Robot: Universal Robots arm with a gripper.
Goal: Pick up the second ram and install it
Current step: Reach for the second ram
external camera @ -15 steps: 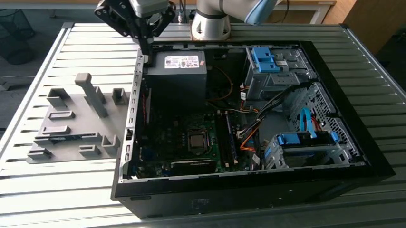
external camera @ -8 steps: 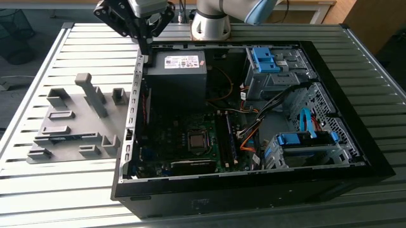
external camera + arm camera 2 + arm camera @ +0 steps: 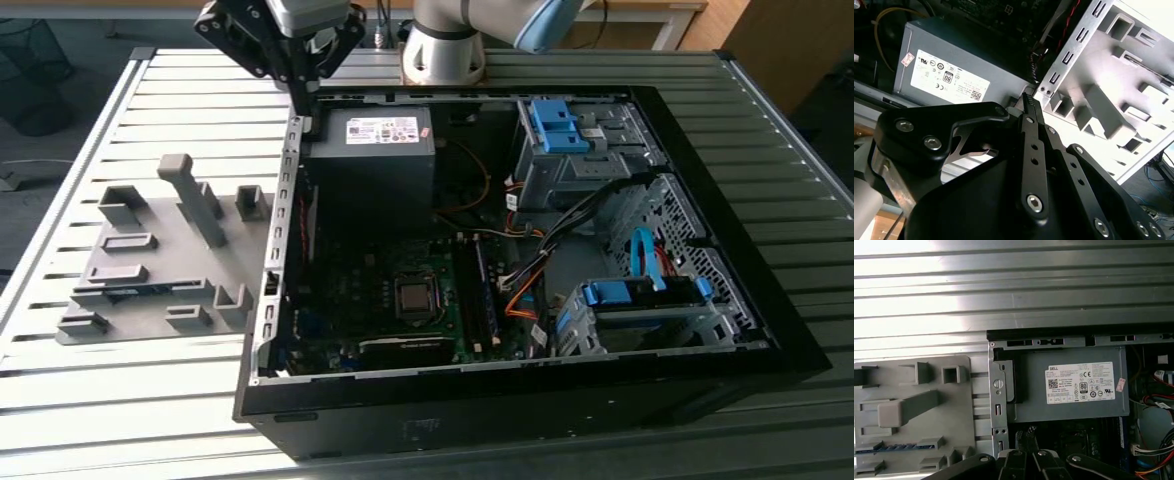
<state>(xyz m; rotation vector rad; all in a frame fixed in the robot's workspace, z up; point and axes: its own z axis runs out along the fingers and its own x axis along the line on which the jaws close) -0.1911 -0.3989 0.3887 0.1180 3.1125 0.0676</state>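
Currently the gripper (image 3: 304, 100) hangs over the back corner of the open computer case (image 3: 534, 400), just above the thin metal wall that separates the power supply (image 3: 367, 160) from the grey holder tray (image 3: 160, 230) on the slatted table (image 3: 134, 400). Its fingers look drawn together, or very nearly so, and they grip nothing; in the first wrist view the two toothed tips (image 3: 1025, 436) sit side by side over the case edge. The second ram (image 3: 140, 292) is not in the case: it lies in one of the tray's narrow slots, showing as a blue strip. From the gripper it lies out over the tray, towards the exterior view's left and nearer that camera, well apart from the fingertips and on the far side of the case wall from the motherboard (image 3: 400, 270). In the first wrist view the stick (image 3: 896, 446) runs lengthwise along its slot, with the tray's tall grey post between it and the tray's far pockets. Its long axis appears to run crosswise to the dark memory slots (image 3: 478, 290) beside the processor socket, so a turn would likely be needed between the two. The tray's other pockets look empty, as far as can be seen. The case holds the power supply, the board, orange cables and two blue-tabbed drive cages (image 3: 558, 125).
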